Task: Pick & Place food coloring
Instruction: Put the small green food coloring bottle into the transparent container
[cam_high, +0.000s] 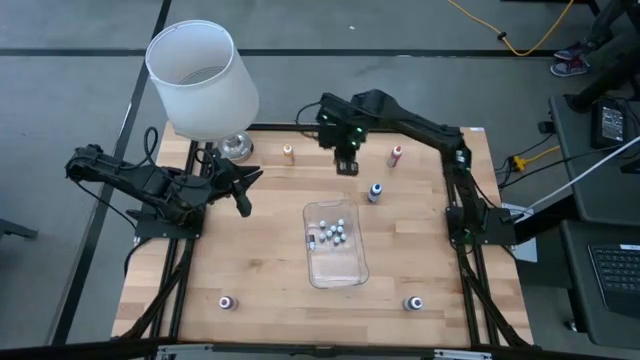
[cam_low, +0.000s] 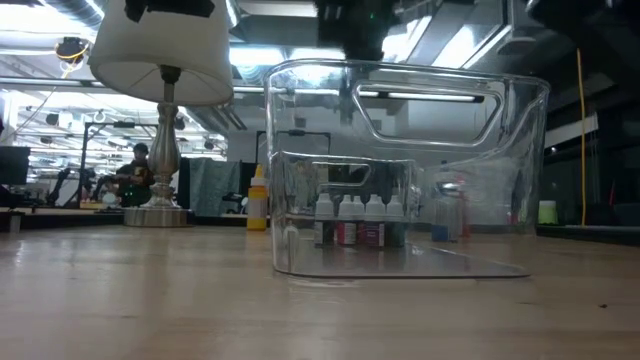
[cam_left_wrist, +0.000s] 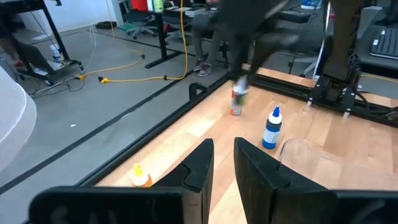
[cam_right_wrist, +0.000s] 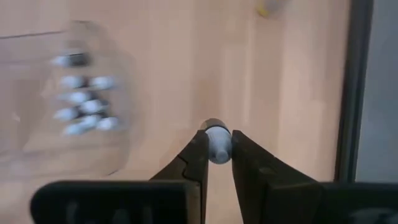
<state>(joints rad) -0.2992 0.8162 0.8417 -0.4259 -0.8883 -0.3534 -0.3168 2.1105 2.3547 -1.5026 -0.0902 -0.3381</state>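
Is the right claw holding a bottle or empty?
Holding: the right claw is shut on a pale-capped food coloring bottle, lifted above the table.

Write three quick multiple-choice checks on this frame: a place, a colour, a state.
1. Where is the tray?
A. mid-table
B. under the lamp
C. at the left arm's base

2. What colour is the bottle nearest the lamp?
A. blue
B. orange
C. green

3. What is the right gripper doing?
A. open and empty
B. gripping the tray
C. shut on a bottle

Key:
1 A: the high view shows the tray in the middle of the table, between the arms.
2 B: the orange bottle stands just beside the lamp's base.
3 C: the right wrist view shows the held bottle with its pale cap clamped between the fingers.
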